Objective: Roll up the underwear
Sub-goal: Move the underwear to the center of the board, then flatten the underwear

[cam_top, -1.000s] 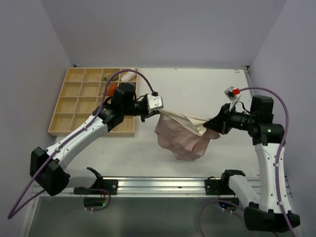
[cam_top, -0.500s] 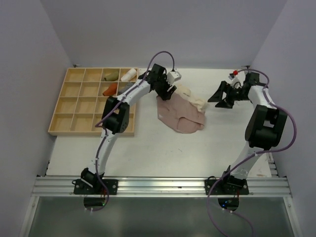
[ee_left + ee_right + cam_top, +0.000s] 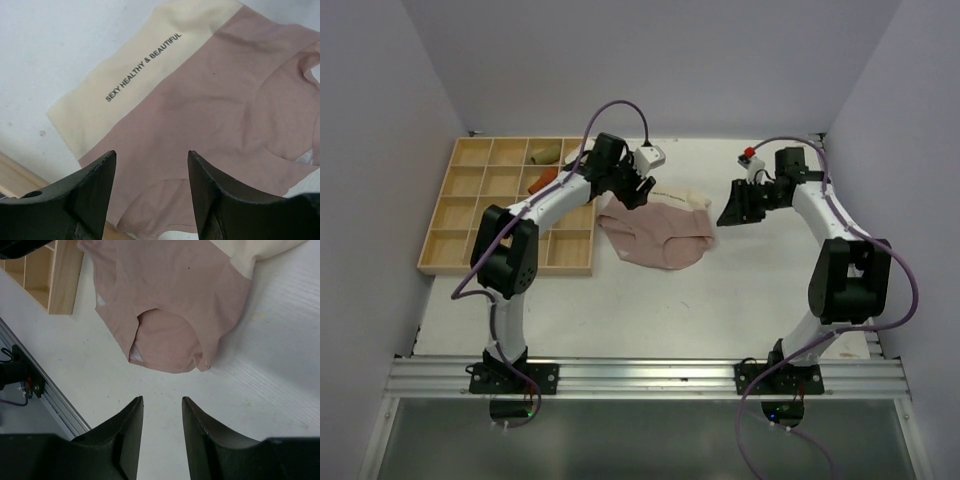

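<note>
Wooden tray (image 3: 450,215) sits at the left, with an orange roll (image 3: 542,181) lying in an upper compartment; I take that one as finished. Just right of it my left gripper (image 3: 632,193) hovers over the pink underwear (image 3: 655,235), above its cream waistband (image 3: 145,75), jaws spread and empty. The garment lies flat on the table (image 3: 740,290) between the arms, laid out, I judge, so a roll can start from one edge. My right gripper (image 3: 732,210) hangs just off its right side, jaws parted, holding nothing.
</note>
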`<state>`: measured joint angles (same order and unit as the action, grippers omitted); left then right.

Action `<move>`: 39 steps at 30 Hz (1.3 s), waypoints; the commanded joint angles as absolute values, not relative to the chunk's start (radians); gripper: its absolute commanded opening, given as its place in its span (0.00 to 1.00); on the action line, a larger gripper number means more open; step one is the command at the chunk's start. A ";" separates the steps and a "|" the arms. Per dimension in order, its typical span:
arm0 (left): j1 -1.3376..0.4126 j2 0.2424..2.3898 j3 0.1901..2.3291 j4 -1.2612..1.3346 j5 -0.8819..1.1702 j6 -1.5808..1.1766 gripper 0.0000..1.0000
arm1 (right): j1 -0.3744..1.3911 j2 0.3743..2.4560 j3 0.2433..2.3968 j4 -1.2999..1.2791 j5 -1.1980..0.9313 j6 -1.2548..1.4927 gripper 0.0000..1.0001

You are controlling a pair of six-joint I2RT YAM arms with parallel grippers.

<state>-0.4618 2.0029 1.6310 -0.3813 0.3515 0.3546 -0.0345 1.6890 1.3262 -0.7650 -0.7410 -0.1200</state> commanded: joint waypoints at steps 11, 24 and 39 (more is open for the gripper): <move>-0.502 2.036 1.528 -0.377 0.457 0.321 0.65 | 0.057 1.884 1.278 -0.494 -0.701 -0.008 0.39; -0.506 2.016 1.499 -0.429 0.502 0.379 0.66 | 0.066 1.748 1.112 -0.852 -0.611 -0.231 0.15; -0.548 1.971 1.428 -0.463 0.520 0.486 0.67 | -0.172 1.827 1.296 -0.819 -0.691 0.095 0.69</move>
<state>-0.5522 2.0365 1.4258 -0.4683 0.5072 0.4515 -0.1020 1.7184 1.3231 -0.8257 -0.6552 -0.0765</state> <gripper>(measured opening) 0.665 0.678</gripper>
